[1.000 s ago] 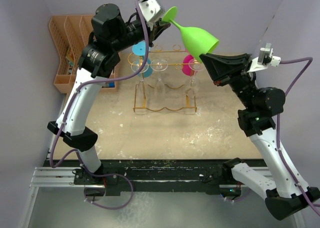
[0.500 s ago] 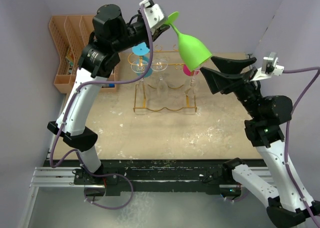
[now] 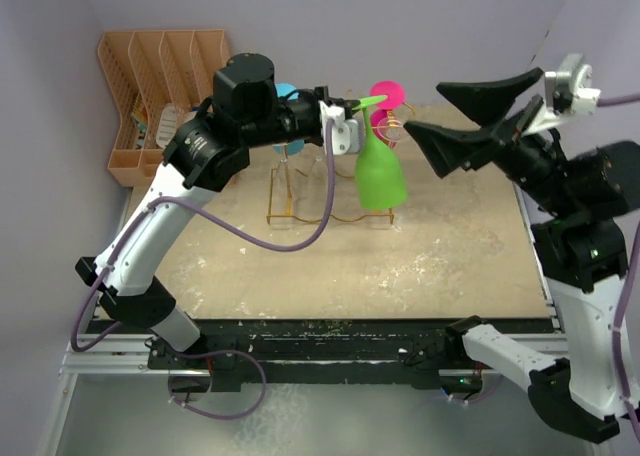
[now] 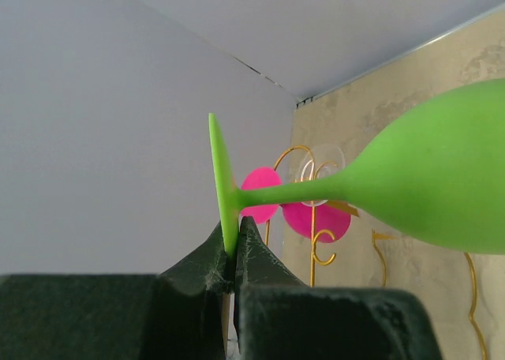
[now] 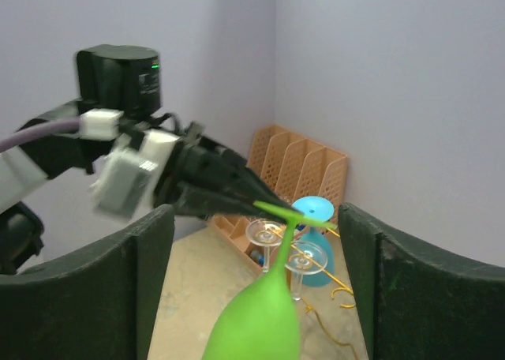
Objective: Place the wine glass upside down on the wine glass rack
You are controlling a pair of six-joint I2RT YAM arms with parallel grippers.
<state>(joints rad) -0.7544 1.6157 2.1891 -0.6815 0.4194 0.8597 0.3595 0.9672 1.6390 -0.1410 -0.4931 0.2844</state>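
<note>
The green wine glass point(image 3: 380, 176) hangs bowl down and foot up, over the right part of the golden wire wine glass rack point(image 3: 283, 219). My left gripper point(image 3: 352, 105) is shut on the rim of its flat foot point(image 4: 222, 178); the fingers point(image 4: 254, 249) pinch the foot's edge. In the left wrist view the stem runs right to the bowl point(image 4: 442, 186). My right gripper point(image 3: 424, 108) stands open to the right of the glass, touching nothing. From the right wrist, the glass point(image 5: 260, 320) shows between my wide-apart fingers point(image 5: 150, 281).
On the rack hang a pink glass point(image 3: 387, 94), a blue glass point(image 3: 287, 93) and three clear glasses point(image 5: 264, 234). A peach slotted organizer point(image 3: 150, 66) stands at the back left corner. Walls close in at the back and both sides.
My right gripper opened, let go of the green bowl and drew back up to the right. My left arm swung the glass from tilted high down over the rack.
</note>
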